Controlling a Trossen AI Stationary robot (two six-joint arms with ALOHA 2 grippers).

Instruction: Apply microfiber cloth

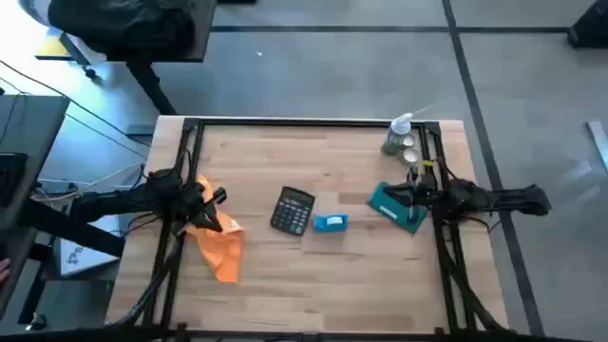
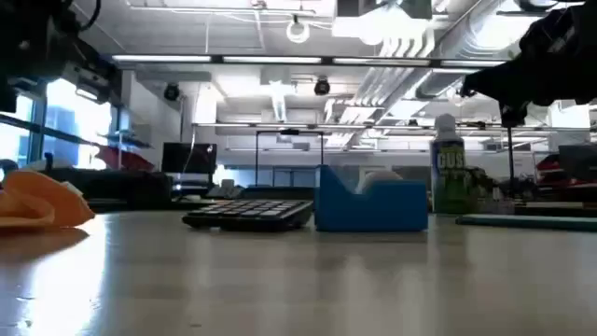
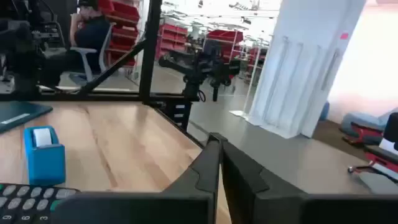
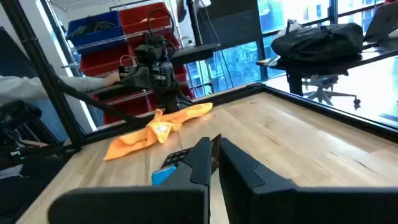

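High view first: I'm seeing the microfiber cloth [image 1: 218, 243] lying crumpled on the table's [image 1: 313, 285] left side, w/ the left gripper [image 1: 215, 207] hovering at its upper end. My read: grab hasn't started, wiping not yet begun. Left wrist view is showing my fingers [image 3: 205, 168] pressed together w/ nothing between them. Right gripper [image 1: 410, 196] is waiting over the teal slab [image 1: 397, 209], fingers closed too, holding nothing. Counting now: 1 cloth, 1 calculator [image 1: 293, 210], 1 blue box [image 1: 331, 223], 1 slab, 1 spray bottle [image 1: 399, 133] plus 2 smaller containers beside it, can't tell what.
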